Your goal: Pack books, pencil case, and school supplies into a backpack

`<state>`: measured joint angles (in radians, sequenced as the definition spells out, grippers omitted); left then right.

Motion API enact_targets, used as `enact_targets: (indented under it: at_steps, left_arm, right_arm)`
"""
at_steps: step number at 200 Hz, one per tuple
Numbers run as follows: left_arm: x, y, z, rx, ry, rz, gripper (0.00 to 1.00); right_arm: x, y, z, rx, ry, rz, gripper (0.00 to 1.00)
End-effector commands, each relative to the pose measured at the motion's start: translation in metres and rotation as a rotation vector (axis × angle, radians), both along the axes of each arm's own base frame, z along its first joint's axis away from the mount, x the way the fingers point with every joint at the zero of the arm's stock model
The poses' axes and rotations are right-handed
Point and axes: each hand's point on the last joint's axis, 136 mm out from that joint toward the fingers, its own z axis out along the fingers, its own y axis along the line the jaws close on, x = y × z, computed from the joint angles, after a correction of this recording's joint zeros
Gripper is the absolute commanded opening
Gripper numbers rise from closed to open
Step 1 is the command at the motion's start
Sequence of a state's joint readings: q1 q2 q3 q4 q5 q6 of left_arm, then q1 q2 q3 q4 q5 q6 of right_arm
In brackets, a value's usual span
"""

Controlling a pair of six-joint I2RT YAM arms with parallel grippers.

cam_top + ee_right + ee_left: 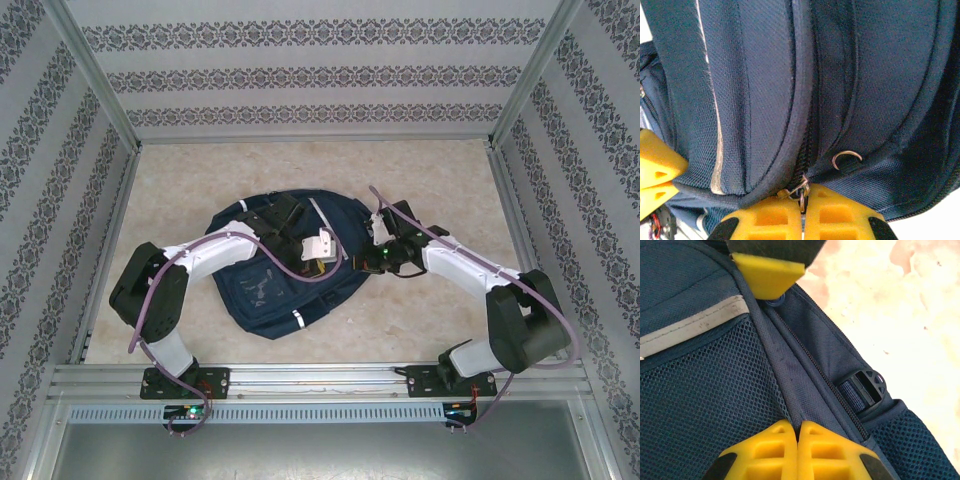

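Backpack [255,300]: dark navy, lying flat at the middle of the table [430,180], with both arms reaching onto it.
Left gripper [312,258]: over the backpack's 2 o'clock part in the top view. In its own wrist view the yellow fingers [777,450] are pressed together at 6 o'clock, pinching a raised seam [782,375] of the backpack.
Seam: runs from 12 o'clock down into the left gripper's closed fingers, with a zipper line just beside it on the 3 o'clock side.
Reflective stripe [695,322]: grey-white band at 10 o'clock in the left wrist view, above the mesh pocket [705,405].
Buckle [865,387]: black plastic, at 4 o'clock, on a navy strap at the backpack's edge.
Right gripper [372,258]: at the backpack's 3 o'clock edge in the top view. In its wrist view the fingers meet at 6 o'clock, pinching the zipper pull [801,189].
Zipper pull: small metal piece at the lower end of a zipper that runs up toward 12 o'clock.
Metal ring [846,159]: loose loop on the fabric, at 2 o'clock from the zipper pull.
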<state>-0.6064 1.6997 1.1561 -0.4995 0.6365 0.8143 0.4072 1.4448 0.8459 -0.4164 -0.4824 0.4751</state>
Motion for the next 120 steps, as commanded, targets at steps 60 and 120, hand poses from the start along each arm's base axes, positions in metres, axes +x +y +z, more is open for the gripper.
enact_targets:
  at_steps: [60,120]
  left_arm:
    - [0.045,0.059,-0.001,0.063,-0.16,-0.005,0.0]
    - [0.03,0.047,0.022,-0.181,-0.198,-0.034,0.82]
  right_arm:
    - [-0.046,0.017,0.01,0.046,0.02,0.215,0.0]
    - [-0.04,0.051,0.022,0.043,-0.029,0.29,0.0]
